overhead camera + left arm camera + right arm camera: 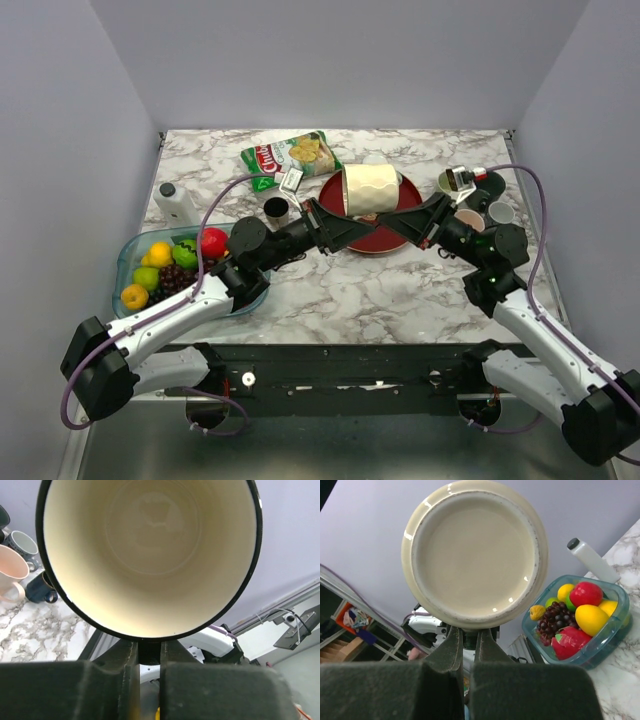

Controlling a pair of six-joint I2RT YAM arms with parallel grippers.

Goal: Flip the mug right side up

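A cream mug (370, 190) with a black rim lies on its side in the air over the red plate (332, 190). The left wrist view looks into its open mouth (150, 555). The right wrist view shows its flat base (475, 555). My left gripper (362, 224) comes from the left and my right gripper (392, 222) from the right; they meet under the mug. The left jaws (149, 652) are nearly closed on a dark part at the rim. The right jaws (469, 637) are nearly closed on a dark part below the base.
A clear bowl (128, 250) of fruit sits at the left and also shows in the right wrist view (612, 630). A white bottle (175, 203), a small black cup (276, 209) and a chips bag (290, 155) lie behind. Several mugs (480, 200) stand at the right.
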